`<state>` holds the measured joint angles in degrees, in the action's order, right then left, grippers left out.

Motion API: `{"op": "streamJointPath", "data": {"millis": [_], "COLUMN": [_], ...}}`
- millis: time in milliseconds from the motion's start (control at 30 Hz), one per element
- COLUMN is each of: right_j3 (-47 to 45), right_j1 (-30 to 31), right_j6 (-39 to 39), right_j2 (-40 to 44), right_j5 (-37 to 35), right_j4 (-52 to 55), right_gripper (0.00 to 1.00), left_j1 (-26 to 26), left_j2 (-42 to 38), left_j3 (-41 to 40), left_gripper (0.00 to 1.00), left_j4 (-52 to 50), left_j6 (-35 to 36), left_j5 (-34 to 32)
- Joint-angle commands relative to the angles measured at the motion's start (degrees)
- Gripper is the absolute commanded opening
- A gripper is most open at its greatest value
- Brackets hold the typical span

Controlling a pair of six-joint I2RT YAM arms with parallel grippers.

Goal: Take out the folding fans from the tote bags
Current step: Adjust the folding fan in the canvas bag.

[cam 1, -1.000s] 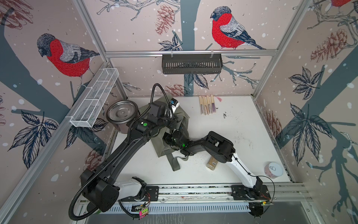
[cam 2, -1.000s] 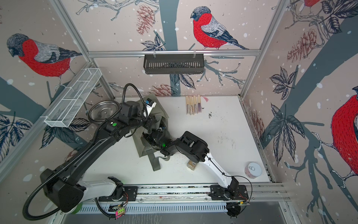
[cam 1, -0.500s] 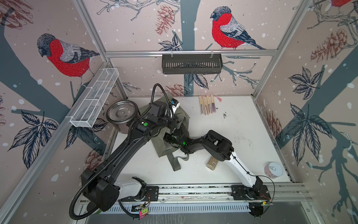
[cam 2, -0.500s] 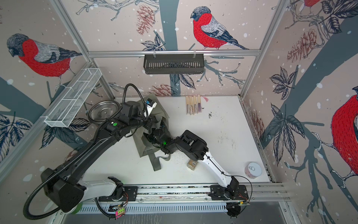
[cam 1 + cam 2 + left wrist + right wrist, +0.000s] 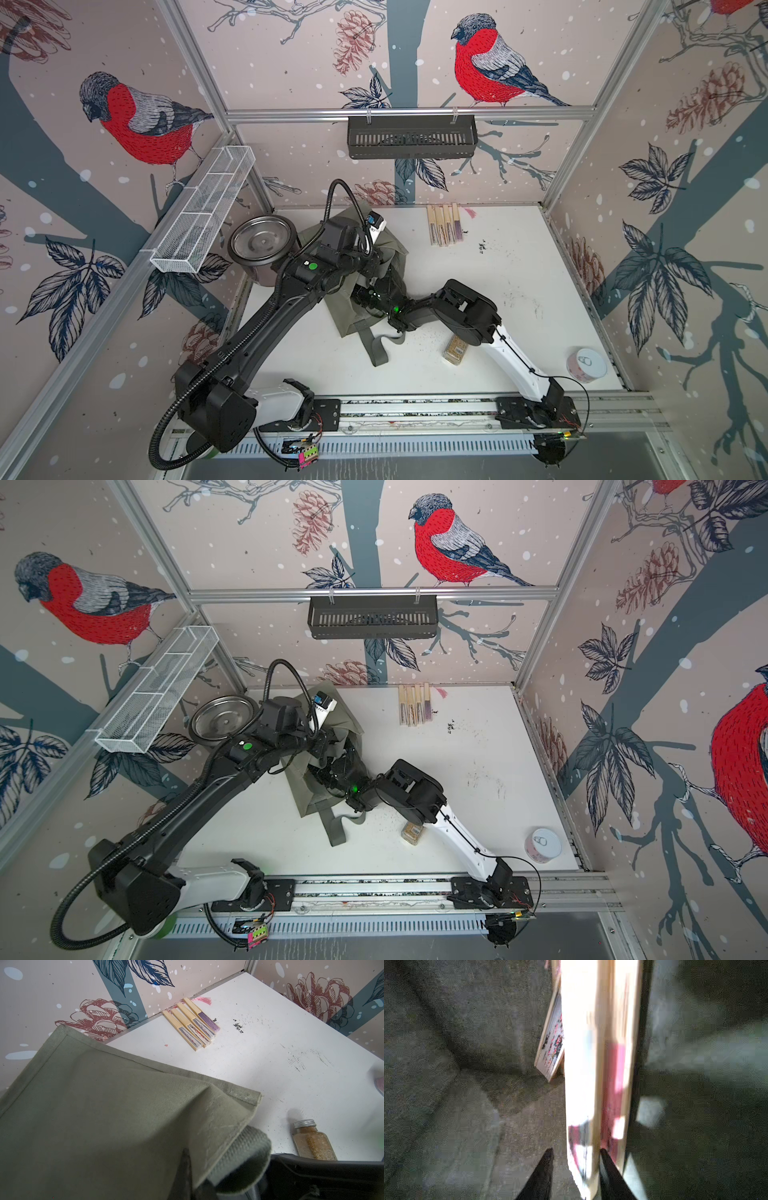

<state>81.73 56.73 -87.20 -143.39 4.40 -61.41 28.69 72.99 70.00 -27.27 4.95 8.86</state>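
Note:
The olive-grey tote bag (image 5: 347, 322) (image 5: 305, 798) lies at the table's left middle. My left gripper (image 5: 195, 1178) is shut on its mouth edge (image 5: 226, 1134) by a strap and holds it up. My right gripper (image 5: 576, 1152) is inside the bag (image 5: 456, 1095). Its jaws stand open and narrow around the end of a folding fan (image 5: 583, 1064) with pale sticks and a pink leaf. One fingertip (image 5: 602, 1153) touches the fan; a small gap shows at the other fingertip. A second fan (image 5: 552, 1043) lies deeper in the bag. Several fans (image 5: 444, 226) (image 5: 415, 706) (image 5: 193, 1024) lie in a row by the back wall.
A steel pot (image 5: 262, 245) stands left of the bag. A glass spice jar (image 5: 455, 351) (image 5: 313, 1142) lies under the right arm's elbow. A pink-and-white can (image 5: 586, 363) is at the front right. A white wire basket (image 5: 203, 208) and a black shelf (image 5: 411, 137) hang on the walls.
My right arm has hardly moved in the bag and its jaws have narrowed around the fan. The left gripper has kept its hold on the bag.

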Motion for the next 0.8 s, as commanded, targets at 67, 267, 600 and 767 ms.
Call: {"op": "streamJointPath", "data": {"millis": [67, 267, 600, 767], "right_j3": [1.4, 5.1, 7.5, 6.0], "right_j1": [-0.5, -1.3, -1.6, -1.1], "right_j6": [-0.9, -3.3, -4.2, -4.1], "right_j2": [-1.5, -4.7, -6.4, -4.3], "right_j5": [0.8, 2.9, 4.4, 4.7], "right_j4": [-3.3, -3.2, -2.2, -1.9], "right_gripper": [0.35, 0.32, 0.20, 0.15], "left_j1": [0.0, 0.0, 0.0, 0.1], "left_j2": [-0.1, 0.1, 0.0, 0.0], "left_j3": [0.1, 0.2, 0.2, 0.2], "left_gripper": [0.00, 0.00, 0.00, 0.00], "left_j4": [3.1, 3.0, 3.1, 3.1], "left_j6": [0.8, 0.8, 0.8, 0.8], "left_j5": [0.5, 0.6, 0.6, 0.5]}}
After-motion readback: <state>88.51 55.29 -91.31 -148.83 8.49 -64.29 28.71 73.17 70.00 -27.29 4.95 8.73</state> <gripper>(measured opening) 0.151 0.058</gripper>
